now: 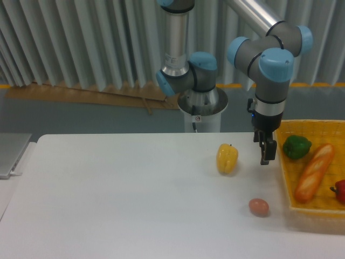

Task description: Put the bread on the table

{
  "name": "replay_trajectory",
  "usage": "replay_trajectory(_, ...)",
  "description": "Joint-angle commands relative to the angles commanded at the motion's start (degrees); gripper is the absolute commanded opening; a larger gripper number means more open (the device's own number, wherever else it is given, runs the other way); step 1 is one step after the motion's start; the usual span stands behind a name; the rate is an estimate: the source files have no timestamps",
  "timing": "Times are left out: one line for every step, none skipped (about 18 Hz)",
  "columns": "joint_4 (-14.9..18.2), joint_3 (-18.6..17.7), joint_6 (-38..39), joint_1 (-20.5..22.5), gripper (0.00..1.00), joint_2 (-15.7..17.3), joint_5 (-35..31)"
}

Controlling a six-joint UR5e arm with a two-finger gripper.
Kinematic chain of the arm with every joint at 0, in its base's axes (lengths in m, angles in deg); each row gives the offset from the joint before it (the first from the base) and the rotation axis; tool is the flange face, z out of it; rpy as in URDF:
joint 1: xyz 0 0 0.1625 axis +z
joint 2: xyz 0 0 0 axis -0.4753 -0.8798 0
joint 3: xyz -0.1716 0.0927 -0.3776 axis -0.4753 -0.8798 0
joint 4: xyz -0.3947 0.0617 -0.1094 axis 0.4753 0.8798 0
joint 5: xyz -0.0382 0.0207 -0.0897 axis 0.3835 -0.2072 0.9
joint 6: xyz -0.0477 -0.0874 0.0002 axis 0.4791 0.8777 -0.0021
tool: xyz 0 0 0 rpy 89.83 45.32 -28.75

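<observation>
now one bread (pixel 314 172) in basket (pixel 318 128), one egg (pixel 259 206), jaws state unclear.

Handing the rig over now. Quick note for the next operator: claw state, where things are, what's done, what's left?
Claw: holds nothing, hanging over the table just left of the yellow basket; whether it is open or shut can't be told from this view.
Bread: lying diagonally in the basket, between the green pepper and a red item at the frame edge.
On the table: yellow pepper, brown egg.
Done: nothing; bread not grasped.
Left: reach into the basket, grasp the bread, set it on the table.
</observation>
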Motion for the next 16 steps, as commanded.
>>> replay_trajectory(-0.09,0.09,-0.09,0.09,1.00,0.09,0.00)
replay_trajectory(-0.09,0.35,-0.09,0.26,1.00,0.09,-0.17)
replay_trajectory(-0.26,0.53,-0.09,0.78,1.00,0.35,-0.26)
replay_trajectory(-0.44,0.61,-0.18,1.40,1.00,0.53,-0.35)
replay_trajectory(-0.44,0.70,-0.26,1.93,1.00,0.62,-0.53)
replay_trajectory(-0.44,0.53,-0.26,2.45,1.00,1.05,-0.53)
replay_trajectory(-0.44,0.53,-0.35,2.81,1.00,1.40,-0.61)
replay_trajectory(-0.53,0.18,-0.96,3.25,1.00,1.58,-0.62)
replay_trajectory(-0.53,0.00,-2.27,3.69,1.00,1.58,-0.70)
replay_trajectory(-0.96,0.00,-2.98,4.04,1.00,1.58,-0.70)
replay_trajectory(-1.84,-0.09,-3.08,4.56,1.00,1.58,-0.62)
replay_trajectory(-2.80,-0.09,-3.16,5.44,1.00,1.58,-0.53)
replay_trajectory(-3.34,-0.09,-3.34,6.14,1.00,1.41,-0.44)
replay_trajectory(-3.51,-0.09,-3.60,6.67,1.00,1.41,-0.44)
replay_trajectory(-3.52,-0.09,-4.47,7.29,1.00,1.41,-0.44)
replay_trajectory(-3.52,0.00,-6.22,8.34,1.00,1.32,-0.44)
